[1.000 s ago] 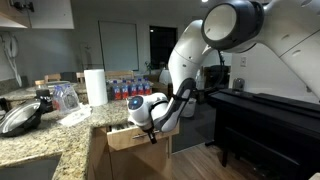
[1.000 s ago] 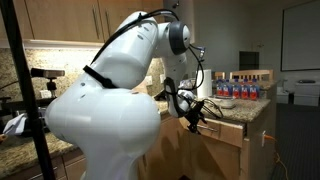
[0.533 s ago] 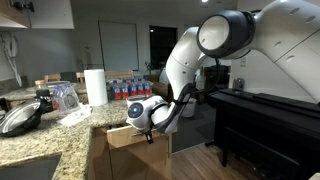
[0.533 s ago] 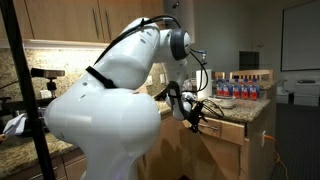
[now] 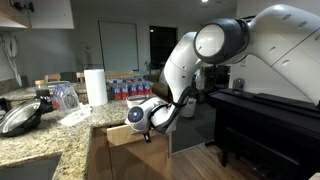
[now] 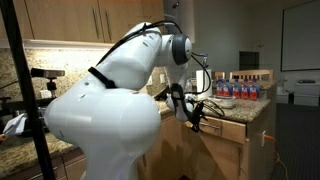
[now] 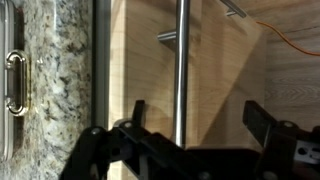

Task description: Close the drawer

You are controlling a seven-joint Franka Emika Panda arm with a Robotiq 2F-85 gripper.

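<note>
The drawer (image 5: 122,138) is a light-brown wooden front that sticks out a little from under the granite counter in both exterior views (image 6: 226,130). In the wrist view its front (image 7: 215,70) fills the middle of the picture, with the long silver bar handle (image 7: 181,60) running up the frame. My gripper (image 7: 200,118) is open, its two dark fingers (image 7: 138,112) standing either side of the handle, close to the front and holding nothing. It also shows in both exterior views (image 5: 147,130) (image 6: 196,118) at the drawer front. The tray inside is hidden.
The granite countertop (image 5: 45,140) carries a paper towel roll (image 5: 96,86), a dark pan (image 5: 20,118) and a clear container (image 5: 65,96). Bottles (image 5: 130,90) stand behind. A black piano (image 5: 265,120) is nearby. An orange cable (image 7: 290,45) lies on the floor.
The arm has leaned and the gripper has shifted slightly toward the counter, staying at the drawer front. The drawer itself has visibly moved inward.
</note>
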